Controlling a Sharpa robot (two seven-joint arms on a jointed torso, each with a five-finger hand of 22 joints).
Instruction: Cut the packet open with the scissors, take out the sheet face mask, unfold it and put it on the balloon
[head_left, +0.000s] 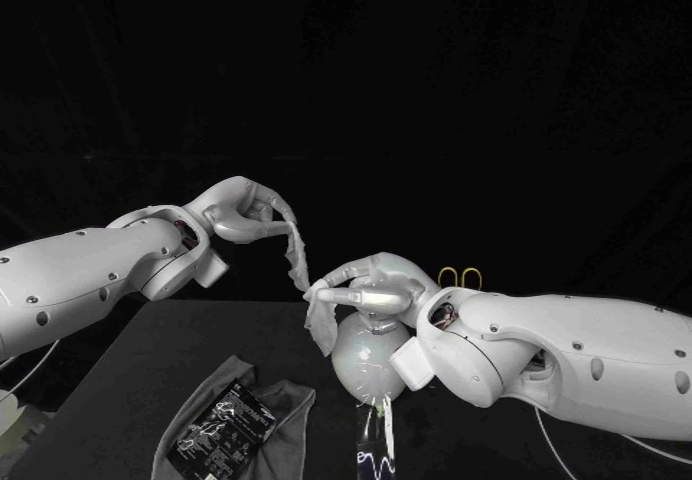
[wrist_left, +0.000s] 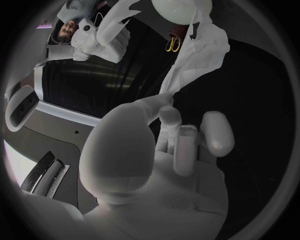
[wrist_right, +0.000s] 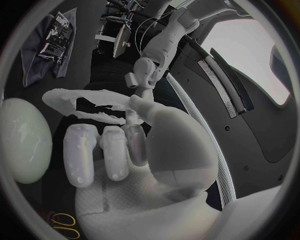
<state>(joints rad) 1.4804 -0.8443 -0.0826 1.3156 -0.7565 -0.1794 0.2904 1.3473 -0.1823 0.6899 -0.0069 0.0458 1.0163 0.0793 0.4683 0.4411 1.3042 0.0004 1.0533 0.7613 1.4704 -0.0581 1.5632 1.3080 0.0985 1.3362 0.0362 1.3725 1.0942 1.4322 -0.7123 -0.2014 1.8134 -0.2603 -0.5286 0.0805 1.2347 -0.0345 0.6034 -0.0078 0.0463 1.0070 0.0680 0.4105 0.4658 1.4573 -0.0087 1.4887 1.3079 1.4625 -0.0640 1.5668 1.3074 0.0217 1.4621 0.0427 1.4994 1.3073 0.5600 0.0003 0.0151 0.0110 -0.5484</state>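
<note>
Sheet face mask (head_left: 299, 255) strung between both hands above the balloon (head_left: 361, 358).
The left hand (head_left: 242, 212) pinches the mask's upper end in its curled fingers. From there the mask runs toward 4 o'clock to the right hand (head_left: 372, 285), which pinches it between thumb and fingers, a flap hanging at its 7 o'clock. The balloon sits at 6 o'clock, just under the right hand. The packet (head_left: 219, 428) lies on a grey cloth (head_left: 296, 400) at the balloon's 8 o'clock.

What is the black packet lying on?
The packet lies on a crumpled grey cloth spread on the black table. Whatever lies beneath the packet and the cloth is covered and cannot be seen.
</note>
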